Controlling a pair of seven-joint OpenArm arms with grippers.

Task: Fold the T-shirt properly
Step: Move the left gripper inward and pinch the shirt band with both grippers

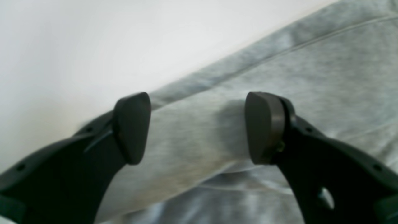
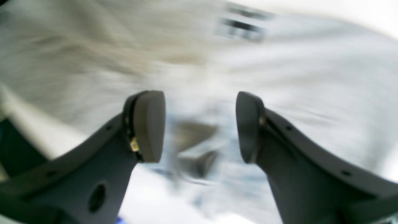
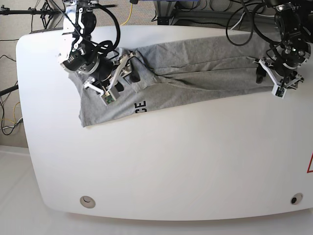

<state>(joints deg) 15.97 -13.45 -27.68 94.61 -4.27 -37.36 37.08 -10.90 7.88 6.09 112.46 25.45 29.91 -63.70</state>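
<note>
- Your left gripper [image 1: 199, 127] is standing wide apart, holding nothing, hovering over the hem edge of the T-shirt [image 1: 279, 93].
- Your right gripper [image 2: 200, 126] is likewise gaping, empty, above blurred cloth.
- The T-shirt [image 3: 195, 68] is lying stretched across the far side of the table [image 3: 171, 166].
- Both arms are reaching down at the garment's ends.

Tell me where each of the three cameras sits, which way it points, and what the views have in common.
Left wrist: rides behind the left gripper, looking down at the hemmed edge of the heather-grey cotton T-shirt and white table; both dark fingers show, open.
Right wrist: rides behind the right gripper, looking down at blurred grey fabric; both fingers show, open.
Base: high above, looking down at the whole table; both arms show at the shirt's ends.
Shared: all three see the shirt; black lettering appears in base and right wrist.
</note>
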